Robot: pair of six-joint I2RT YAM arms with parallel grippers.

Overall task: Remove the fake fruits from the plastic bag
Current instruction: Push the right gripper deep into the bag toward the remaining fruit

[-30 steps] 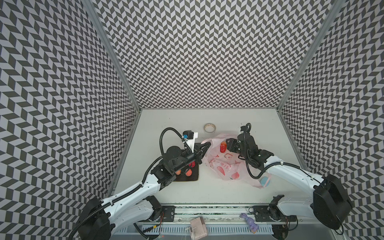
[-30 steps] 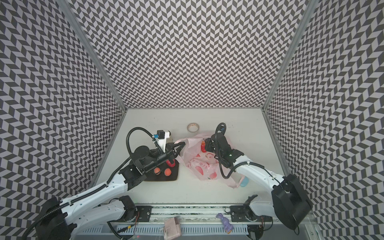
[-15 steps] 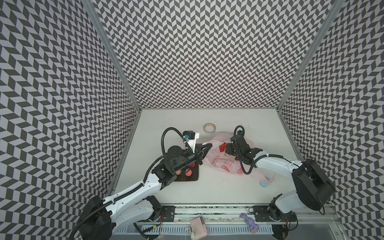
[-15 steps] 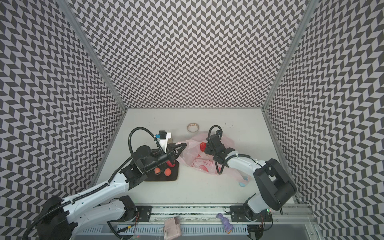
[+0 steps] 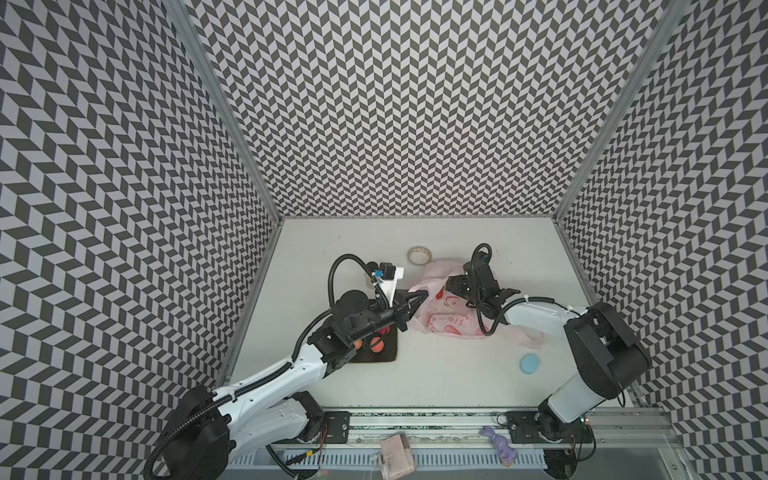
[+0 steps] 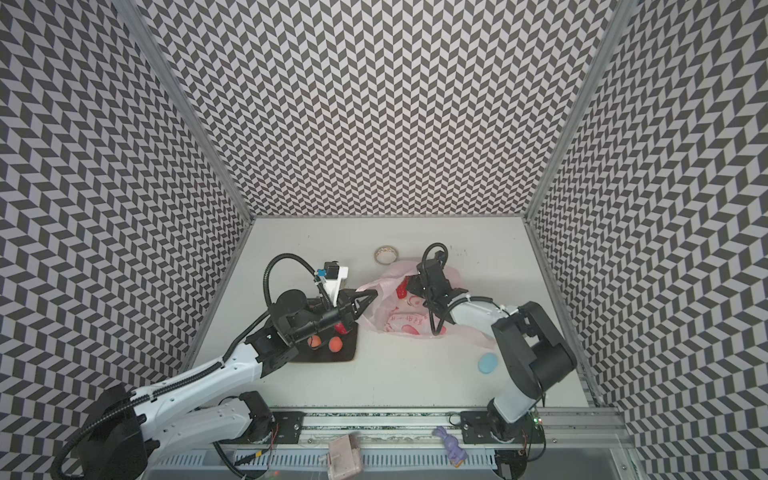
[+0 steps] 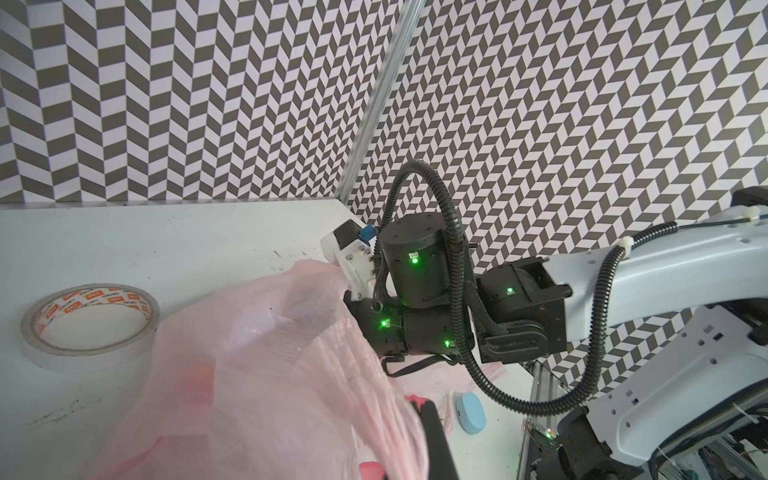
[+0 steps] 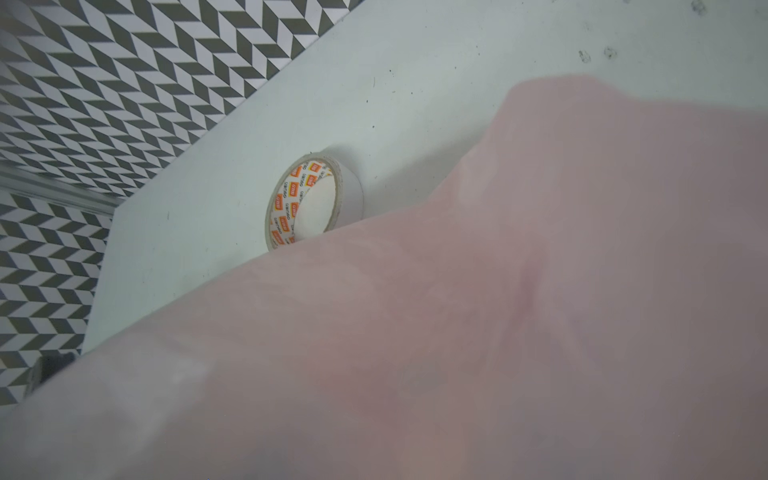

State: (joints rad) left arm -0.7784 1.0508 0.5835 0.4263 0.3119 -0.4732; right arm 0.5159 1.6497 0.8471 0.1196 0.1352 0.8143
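Pink plastic bag (image 5: 449, 328) pinched in closed left hand (image 5: 420, 295); right hand (image 5: 454, 287) inside

- Both top views: mounted high over the near edge, tilted down and inward. They take in the whole desk (image 5: 436, 374), left arm (image 5: 270, 374), right arm (image 5: 540, 320) and three patterned walls (image 5: 415, 104). Nearly the same picture, shifted a little sideways.
- Left wrist view: low, close above the pink bag (image 7: 270, 374), facing across the desk at the right arm and a wall corner.
- Right wrist view: very near, bag film blurred across most of the frame; desk and wall beyond.
- Shared by all four: bag, tape roll (image 8: 351, 199).
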